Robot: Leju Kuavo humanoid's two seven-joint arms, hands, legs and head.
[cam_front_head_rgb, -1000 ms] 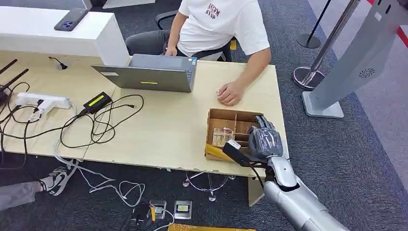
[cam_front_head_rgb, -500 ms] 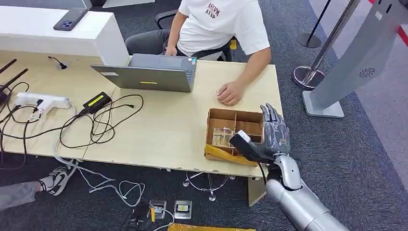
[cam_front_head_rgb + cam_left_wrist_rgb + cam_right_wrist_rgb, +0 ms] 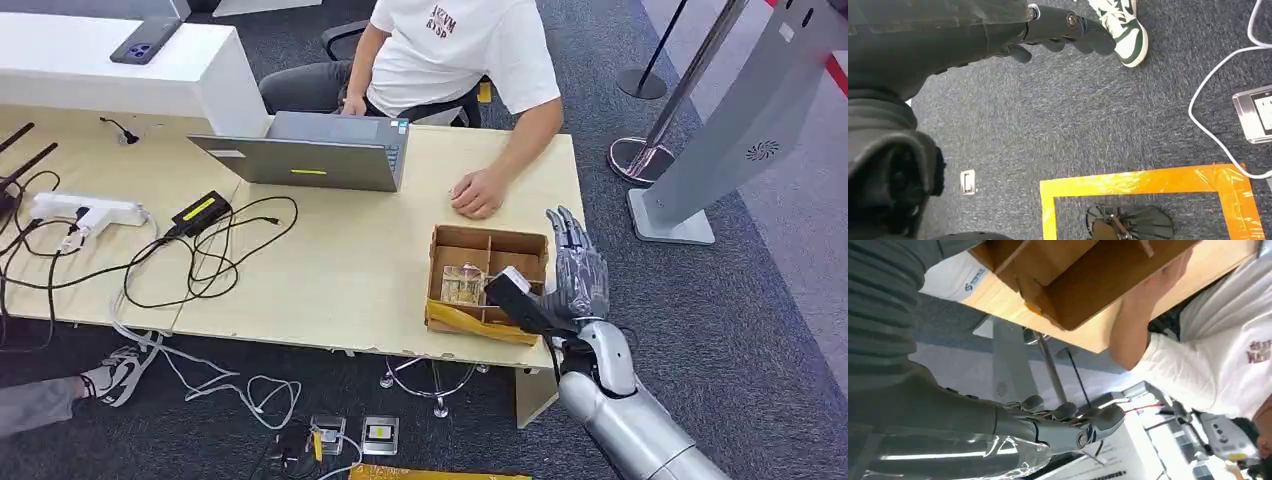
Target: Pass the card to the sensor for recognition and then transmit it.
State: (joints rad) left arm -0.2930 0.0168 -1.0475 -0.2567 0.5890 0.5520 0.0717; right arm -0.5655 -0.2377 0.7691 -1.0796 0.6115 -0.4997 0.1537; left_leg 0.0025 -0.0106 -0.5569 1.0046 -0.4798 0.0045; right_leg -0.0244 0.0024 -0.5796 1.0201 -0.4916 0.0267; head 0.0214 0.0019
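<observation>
The card (image 3: 463, 284) lies in a near compartment of the cardboard box (image 3: 487, 240), not yet picked, presumably stored there within the right arm's reach. The right hand (image 3: 577, 272) hovers just beside the box's outer edge, fingers straight, spread and holding nothing. The left hand (image 3: 1068, 30) hangs over the carpet; its grip I cannot tell. A person's hand (image 3: 477, 193) rests beyond the box.

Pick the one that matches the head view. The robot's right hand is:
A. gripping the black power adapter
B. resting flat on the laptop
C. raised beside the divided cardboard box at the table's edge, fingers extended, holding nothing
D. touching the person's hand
C: the right hand stands by the divided cardboard box, fingers extended, nothing in it.
</observation>
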